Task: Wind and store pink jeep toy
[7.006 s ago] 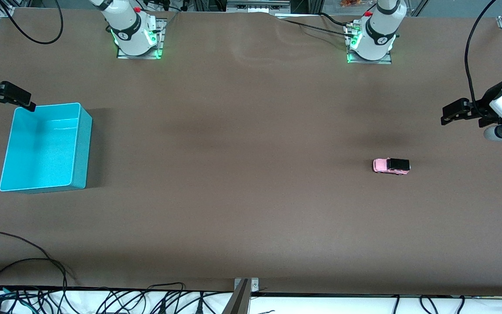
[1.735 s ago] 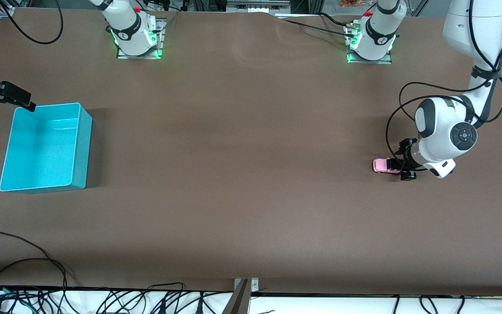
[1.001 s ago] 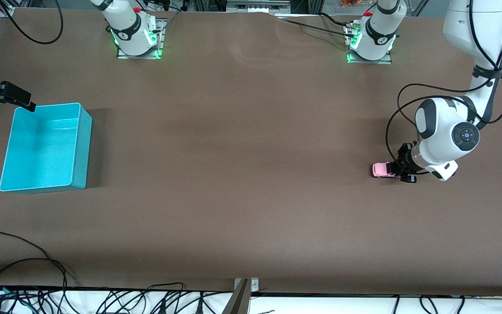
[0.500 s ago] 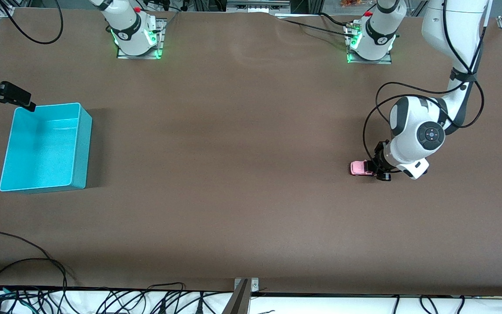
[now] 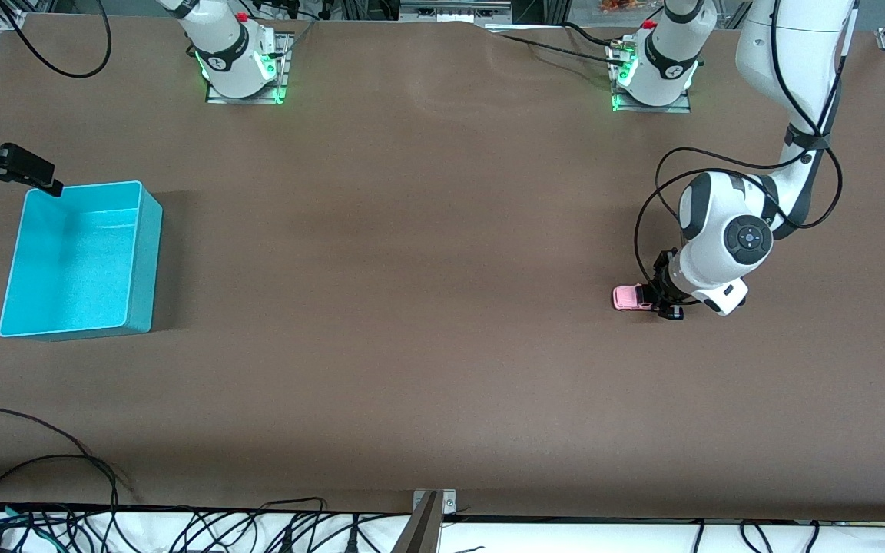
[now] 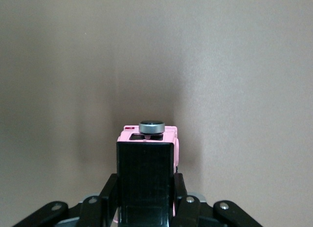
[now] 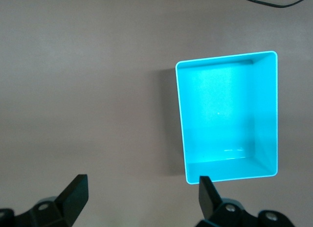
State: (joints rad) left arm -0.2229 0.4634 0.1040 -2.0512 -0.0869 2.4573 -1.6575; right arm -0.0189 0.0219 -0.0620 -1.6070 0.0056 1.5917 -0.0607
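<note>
Left gripper (image 5: 661, 299) clamped on pink jeep (image 5: 628, 298) rear, wheels on table (image 5: 427, 307) — right gripper (image 7: 142, 195) spread wide above turquoise bin (image 5: 144, 253), waiting

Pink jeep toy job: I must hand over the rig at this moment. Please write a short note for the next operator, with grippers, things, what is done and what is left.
Left gripper: shut on the pink jeep toy, gripping its black rear end; the toy is low at the table, toward the left arm's end.
Right gripper: open, holding nothing, waiting over the table beside the turquoise bin.
Bin: at the right arm's end, nothing in it.
Done: toy grasped.
Left: whether it is wound cannot be told; storing the toy in the bin is not done.
</note>
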